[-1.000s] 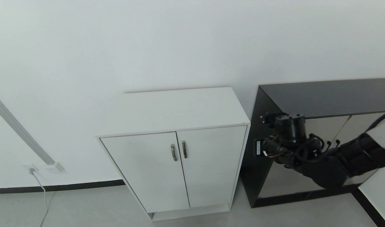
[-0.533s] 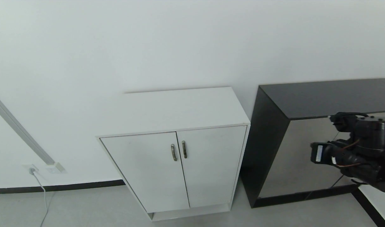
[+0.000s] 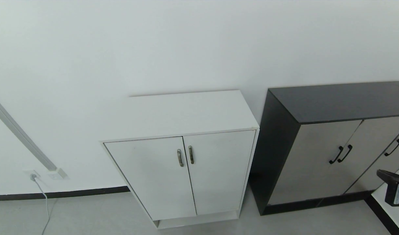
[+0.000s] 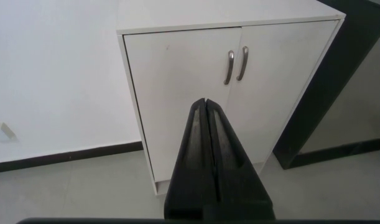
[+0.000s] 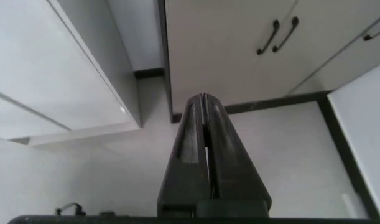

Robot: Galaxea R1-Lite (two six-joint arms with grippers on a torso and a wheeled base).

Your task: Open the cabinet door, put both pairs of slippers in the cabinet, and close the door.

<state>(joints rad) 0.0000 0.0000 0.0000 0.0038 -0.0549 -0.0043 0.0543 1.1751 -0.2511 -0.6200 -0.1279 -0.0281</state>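
The white cabinet [image 3: 186,163] stands against the wall with both doors closed and two metal handles [image 3: 185,156] side by side at the centre seam. In the left wrist view my left gripper [image 4: 206,102] is shut with nothing in it. It hangs in front of the white cabinet [image 4: 177,81], apart from it and below the handles [image 4: 236,65]. My right gripper [image 5: 204,99] is also shut and empty, over the grey floor [image 5: 115,174] near the right end of the black cabinet. A piece of the right arm [image 3: 395,192] pokes in at the head view's right edge.
A black cabinet [image 3: 333,104] with grey doors and black handles [image 3: 340,154] stands just right of the white one. A wall socket with a cable [image 3: 34,178] sits low on the left. Bare grey floor [image 3: 98,215] lies in front of both cabinets.
My right arm has pulled back from in front of the black cabinet, down and to the right, almost out of the head view. The black cabinet's doors are now uncovered.
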